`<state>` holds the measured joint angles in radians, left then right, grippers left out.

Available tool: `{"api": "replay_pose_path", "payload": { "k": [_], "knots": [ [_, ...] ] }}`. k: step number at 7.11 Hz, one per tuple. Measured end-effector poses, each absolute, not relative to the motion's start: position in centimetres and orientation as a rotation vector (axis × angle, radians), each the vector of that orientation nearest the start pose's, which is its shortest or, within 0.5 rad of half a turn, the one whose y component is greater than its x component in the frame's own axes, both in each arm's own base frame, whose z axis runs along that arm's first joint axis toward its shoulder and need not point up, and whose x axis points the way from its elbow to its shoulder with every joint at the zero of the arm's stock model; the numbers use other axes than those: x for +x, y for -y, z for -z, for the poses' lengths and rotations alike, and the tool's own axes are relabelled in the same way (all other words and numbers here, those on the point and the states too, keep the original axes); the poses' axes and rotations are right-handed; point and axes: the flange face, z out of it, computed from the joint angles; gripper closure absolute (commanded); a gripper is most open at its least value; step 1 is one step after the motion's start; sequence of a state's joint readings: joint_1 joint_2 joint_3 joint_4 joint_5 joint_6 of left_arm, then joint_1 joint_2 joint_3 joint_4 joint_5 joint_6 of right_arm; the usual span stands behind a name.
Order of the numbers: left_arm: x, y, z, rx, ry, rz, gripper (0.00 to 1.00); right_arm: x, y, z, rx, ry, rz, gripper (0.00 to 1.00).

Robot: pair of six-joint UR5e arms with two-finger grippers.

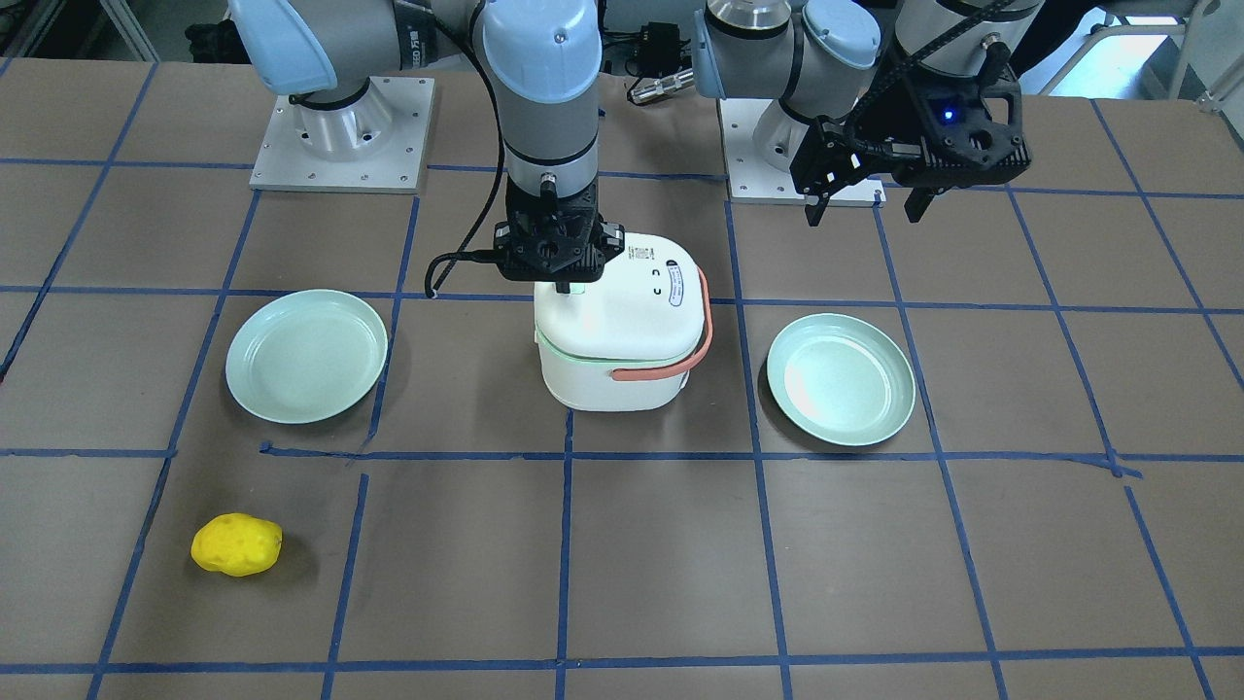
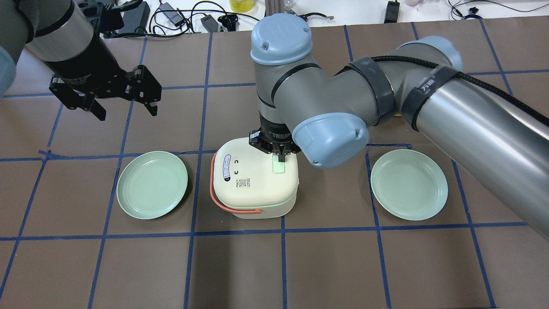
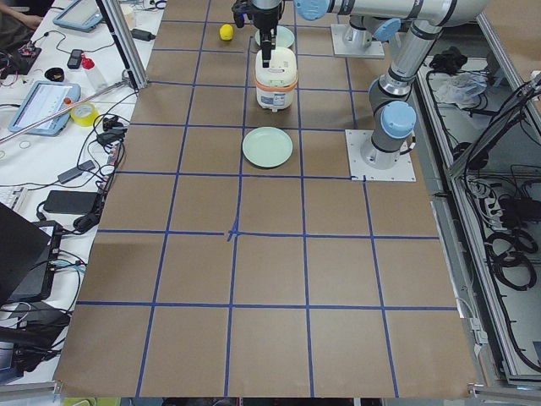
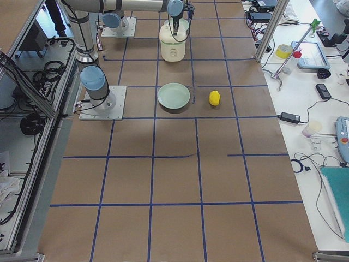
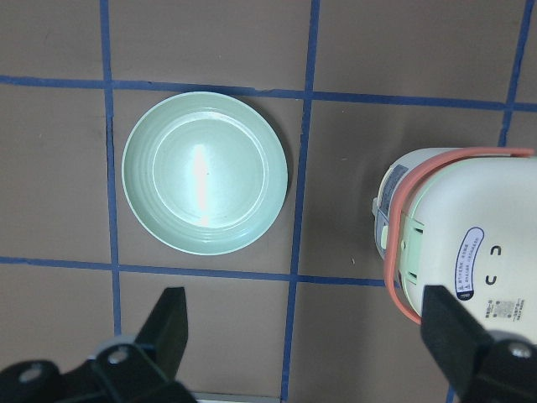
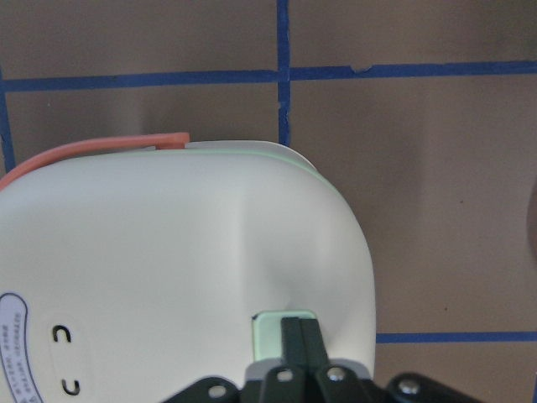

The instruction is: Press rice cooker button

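A white rice cooker [image 2: 253, 182] with an orange handle stands mid-table between two plates; it also shows in the front view [image 1: 622, 331]. Its pale green button [image 2: 279, 166] sits on the lid's right side. My right gripper [image 2: 279, 158] is shut, and its joined fingertips rest on the button; the right wrist view shows the fingertips [image 6: 295, 336] on the button [image 6: 270, 330]. My left gripper [image 2: 125, 109] is open and empty, hovering above the table behind the left plate, away from the cooker [image 5: 457, 243].
Two pale green plates [image 2: 152, 184] [image 2: 408, 184] flank the cooker. A yellow lemon-like object [image 1: 236, 544] lies near the operators' edge on my right side. Cables and devices lie along the far table edge [image 2: 188, 17].
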<state>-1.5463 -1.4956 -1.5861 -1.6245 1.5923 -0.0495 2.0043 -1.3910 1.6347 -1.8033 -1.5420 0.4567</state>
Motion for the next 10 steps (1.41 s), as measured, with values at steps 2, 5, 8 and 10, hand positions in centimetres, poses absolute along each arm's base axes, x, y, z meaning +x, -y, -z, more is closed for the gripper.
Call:
{"api": "replay_pose_path", "payload": {
  "k": [2, 5, 8, 10],
  "knots": [
    [-12.0, 46.3, -51.1, -0.117, -3.118, 0.01, 0.0, 33.3, 46.5, -42.3, 0.091, -3.142, 0.036, 0.0],
    [-12.0, 46.3, -51.1, -0.116, -3.118, 0.01, 0.0, 26.0, 49.9, -49.0, 0.043, -3.157, 0.029, 0.0],
    [-12.0, 46.3, -51.1, -0.116, -3.118, 0.011, 0.0, 18.1, 51.6, -53.3, -0.132, -3.151, 0.057, 0.0],
    [-12.0, 46.3, -51.1, -0.115, -3.118, 0.01, 0.0, 15.3, 51.9, -54.5, -0.163, -3.147, 0.084, 0.0]
  ]
}}
